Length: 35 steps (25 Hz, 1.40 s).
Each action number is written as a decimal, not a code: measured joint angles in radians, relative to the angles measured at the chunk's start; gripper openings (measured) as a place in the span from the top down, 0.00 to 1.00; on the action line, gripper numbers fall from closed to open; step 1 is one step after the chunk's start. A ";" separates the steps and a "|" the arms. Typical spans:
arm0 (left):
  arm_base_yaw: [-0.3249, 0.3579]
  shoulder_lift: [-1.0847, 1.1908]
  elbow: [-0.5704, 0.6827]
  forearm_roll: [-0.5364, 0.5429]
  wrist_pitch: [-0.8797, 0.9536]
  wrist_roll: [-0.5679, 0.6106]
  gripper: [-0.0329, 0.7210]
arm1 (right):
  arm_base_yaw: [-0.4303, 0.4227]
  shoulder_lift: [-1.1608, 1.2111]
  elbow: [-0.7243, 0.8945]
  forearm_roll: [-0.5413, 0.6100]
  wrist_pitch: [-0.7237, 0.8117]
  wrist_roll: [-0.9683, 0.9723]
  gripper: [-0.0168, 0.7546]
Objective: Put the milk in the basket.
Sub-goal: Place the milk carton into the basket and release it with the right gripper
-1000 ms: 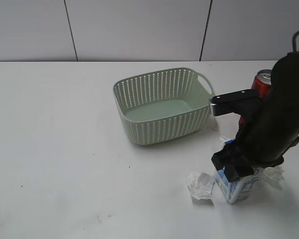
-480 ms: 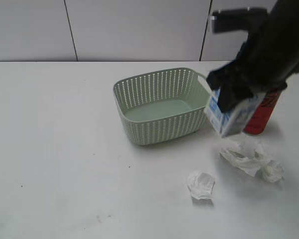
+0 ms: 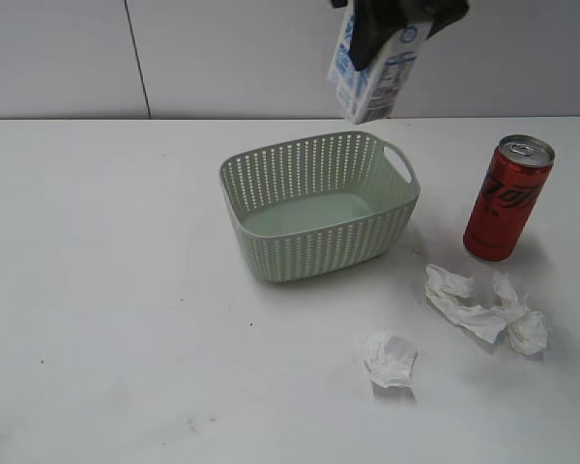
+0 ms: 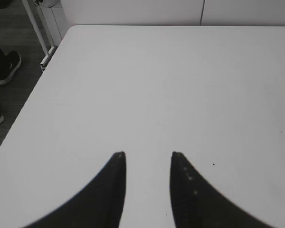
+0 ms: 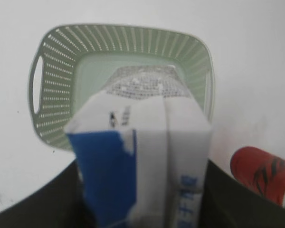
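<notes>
Milk point(image 3: 375, 72) pinched tilted in right gripper point(image 3: 396, 14) at top centre of exterior view, high above basket point(image 3: 271, 261) — advisable to lower squarely over basket floor before releasing; left gripper point(image 4: 147, 159) idle, jaws spread over bare table point(image 4: 156, 85).

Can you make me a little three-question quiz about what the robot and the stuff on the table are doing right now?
1. True or false: the milk is already lying inside the basket.
2. What stands to the right of the basket in the exterior view? A) red can B) green bottle C) yellow cup
3. Fill in: the left gripper is open and holds ____.

Key
1. False. The right gripper holds it up in the air, above the basket.
2. A, the red can. Crumpled tissues lie in front of it.
3. Nothing.
</notes>
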 joint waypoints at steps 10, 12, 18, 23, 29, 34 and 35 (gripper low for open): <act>0.000 0.000 0.000 0.000 0.000 0.000 0.64 | 0.019 0.325 -0.189 0.022 0.004 -0.002 0.53; 0.000 0.000 0.000 0.000 0.000 0.000 0.64 | 0.031 0.367 -0.189 0.023 0.005 -0.003 0.53; 0.000 0.000 0.000 0.000 0.000 0.000 0.64 | 0.052 0.452 -0.189 0.025 0.004 -0.003 0.53; 0.000 0.000 0.000 0.000 0.000 0.000 0.64 | 0.054 0.475 -0.189 0.026 0.004 -0.005 0.53; 0.000 0.000 0.000 0.000 0.000 0.000 0.64 | 0.055 0.470 -0.193 0.043 0.004 -0.038 0.29; 0.000 0.000 0.000 0.000 0.000 0.000 0.64 | 0.055 0.409 -0.194 0.037 0.004 -0.042 0.16; 0.000 0.000 0.000 0.000 0.000 0.000 0.64 | 0.055 0.390 -0.194 0.020 0.005 -0.043 0.16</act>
